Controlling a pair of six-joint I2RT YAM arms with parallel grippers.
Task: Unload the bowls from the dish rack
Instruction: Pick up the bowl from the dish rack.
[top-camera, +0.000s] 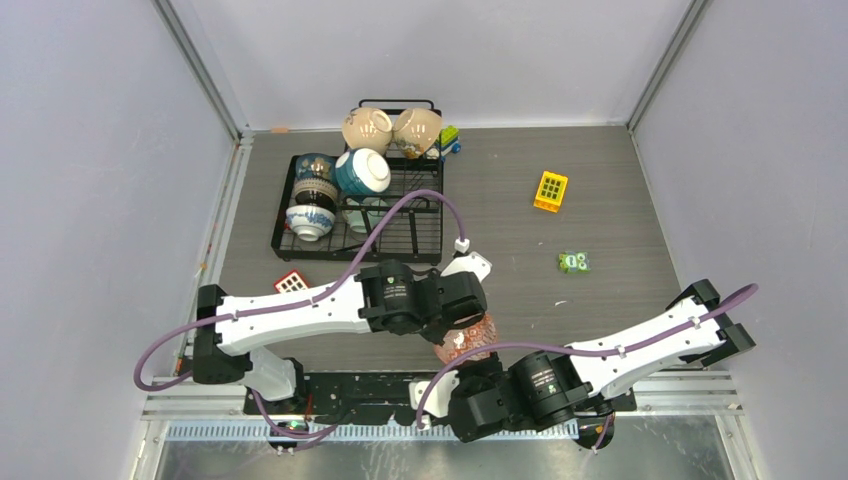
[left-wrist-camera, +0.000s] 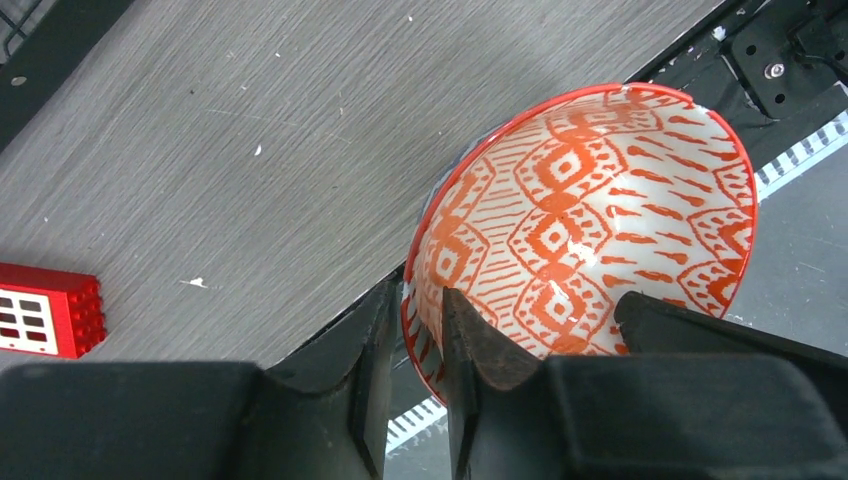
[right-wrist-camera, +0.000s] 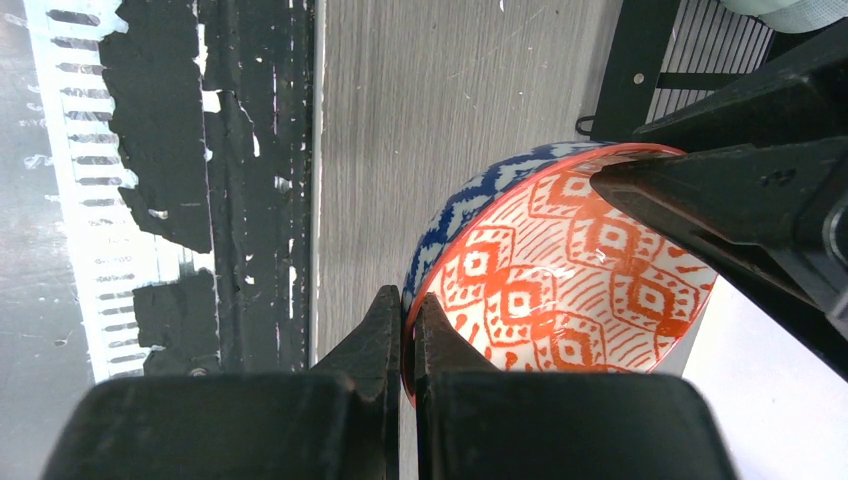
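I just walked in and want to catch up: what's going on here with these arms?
Both arms meet at a red bowl at the near edge of the table. The right tool is shut on its rim; the left tool straddles the rim too, but whether it is clamped is unclear. Several other bowls sit in the rack.

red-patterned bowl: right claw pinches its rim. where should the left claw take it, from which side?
Likely the thin rim of the red-patterned bowl, clear of the right claw: left claw edge-on, one finger inside, one outside. The bowl is tilted with its lip exposed; its flaring body looks too wide.
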